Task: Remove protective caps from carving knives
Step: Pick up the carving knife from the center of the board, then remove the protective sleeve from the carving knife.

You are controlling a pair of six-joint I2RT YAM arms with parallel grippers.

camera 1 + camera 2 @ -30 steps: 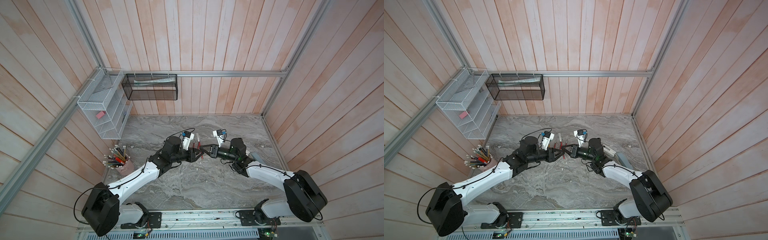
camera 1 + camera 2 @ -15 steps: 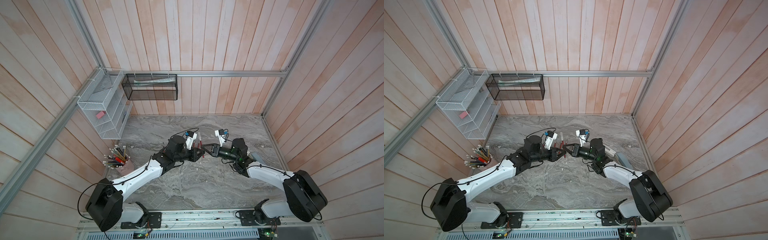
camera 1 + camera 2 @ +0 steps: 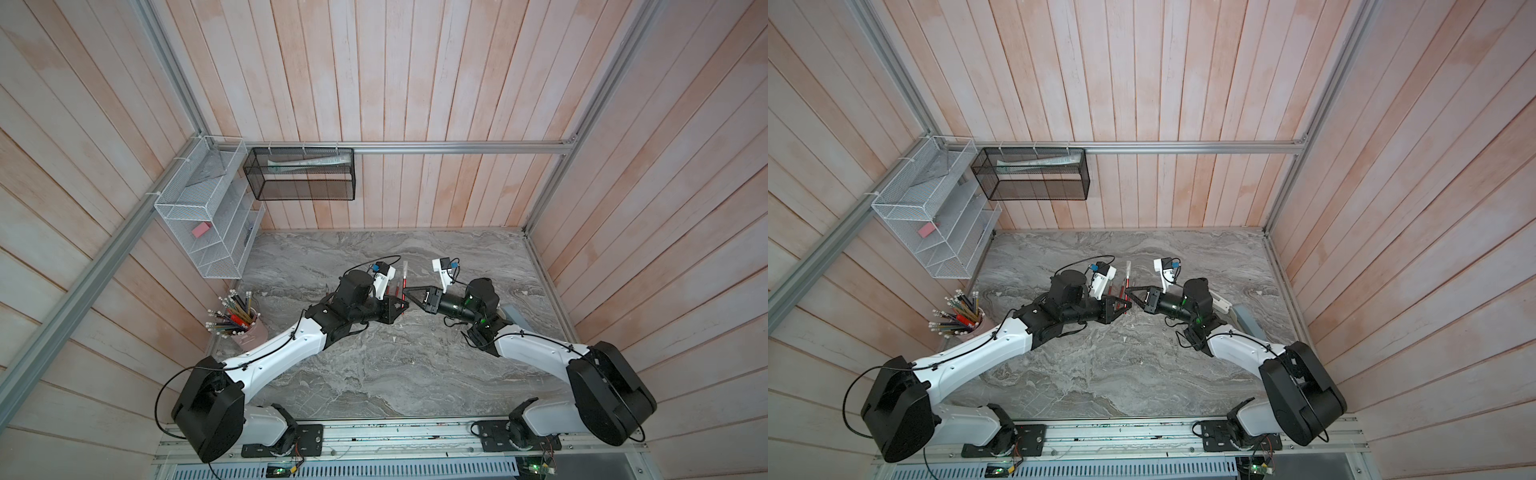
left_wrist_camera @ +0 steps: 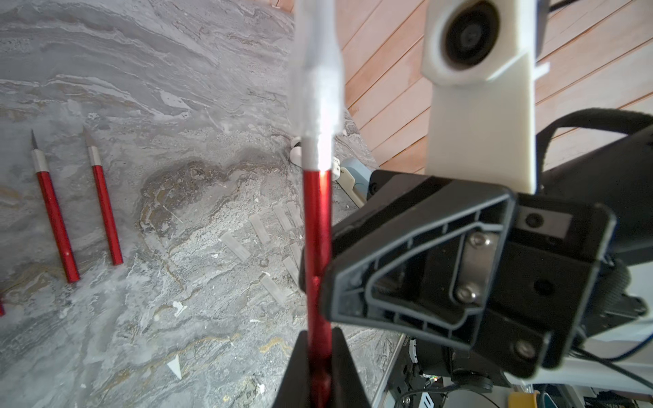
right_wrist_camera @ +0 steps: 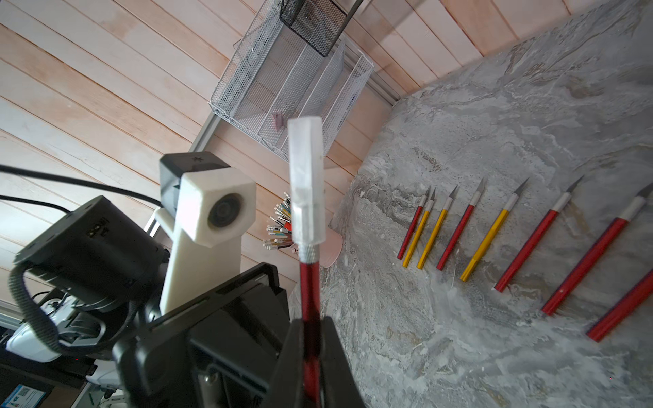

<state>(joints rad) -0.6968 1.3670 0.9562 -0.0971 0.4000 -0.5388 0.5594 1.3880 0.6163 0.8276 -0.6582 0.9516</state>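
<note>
Left gripper (image 4: 319, 339): jaws pinched tight on the red handle of 1 carving knife, with no gap to see on either side of the shaft.
Right gripper (image 5: 311, 325): clamped down on that same handle. In both top views its fingertips meet the handle just on the cap side of the other gripper's tips, so the 2 grips sit close together.
Held knife (image 5: 310, 293): red handle, held in the air clear of the table between the 2 arms, about mid-table. Its capped end points toward the back wall in both top views.
Protective cap (image 5: 306, 183): a whitish, see-through sleeve, still seated over the blade end of the held knife. Neither gripper touches it.
Other knives (image 5: 486, 243): 8 lie side by side on the marble in the right wrist view, 5 red and 3 yellow. 7 show bare grey blades, and the tip of the last runs out of frame.
Loose caps (image 4: 235, 245): several small clear sleeves scattered flat on the table, apart from the knives.
Table (image 3: 374, 374): grey marble top.
Pencil cup (image 3: 245, 328): pink and stuffed with pencils, at the table's left edge by the wall, well apart from both grippers.
Wire rack (image 3: 199, 220): white, fixed to the left wall, with a pink block (image 3: 202, 229) on 1 shelf.
Mesh basket (image 3: 299, 174): black, hanging from the rail on the back wall.
</note>
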